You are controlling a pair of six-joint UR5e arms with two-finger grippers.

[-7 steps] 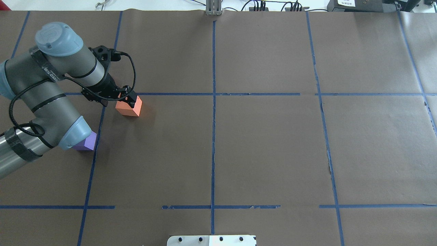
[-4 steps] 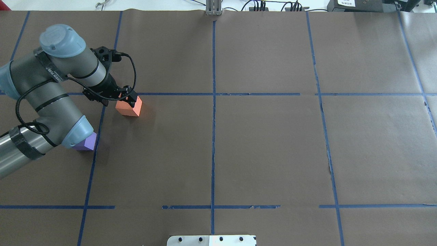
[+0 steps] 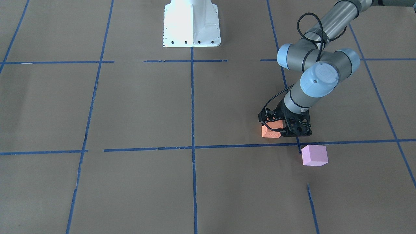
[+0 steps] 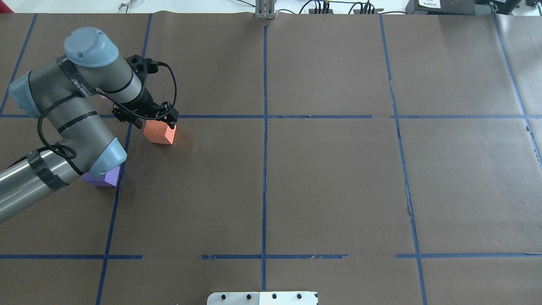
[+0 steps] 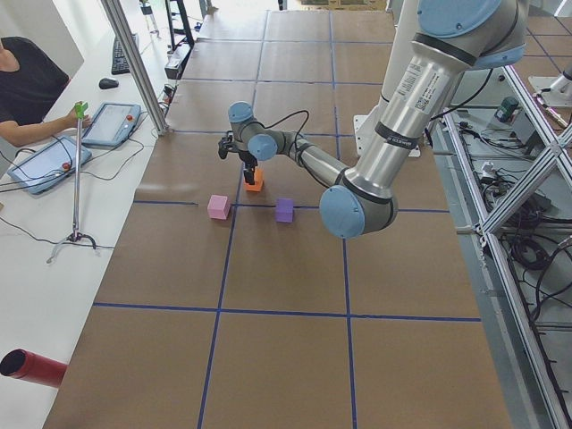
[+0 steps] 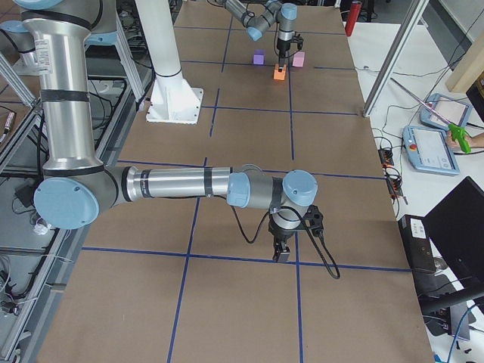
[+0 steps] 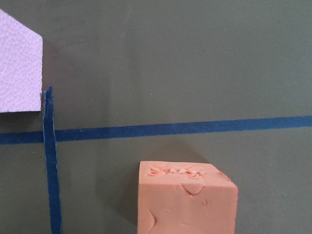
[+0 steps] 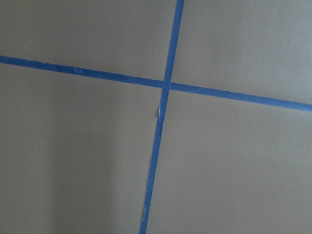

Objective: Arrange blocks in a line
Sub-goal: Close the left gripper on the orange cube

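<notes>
The orange block (image 4: 159, 133) sits on the table just on the near side of a blue tape line; it also shows in the front view (image 3: 269, 132) and the left wrist view (image 7: 186, 204). My left gripper (image 4: 156, 122) hangs just above it, open, with its fingers spread wider than the block. The pale pink block (image 3: 314, 155) lies beyond the tape line, to the left of the orange one, mostly hidden by my wrist in the overhead view. The dark purple block (image 4: 104, 177) lies nearer me, partly under my left elbow. My right gripper (image 6: 281, 253) shows only in the right side view; I cannot tell its state.
Blue tape lines (image 4: 265, 127) divide the brown paper table into squares. The white robot base (image 3: 191, 29) stands at the near edge. An operator and tablets (image 5: 116, 121) are beyond the far edge. A red cylinder (image 5: 31, 368) lies off the table's left end.
My left gripper has come down a little over the orange block and shifted slightly away from me; the elbow swung to the right. The orange block has stayed in place.
</notes>
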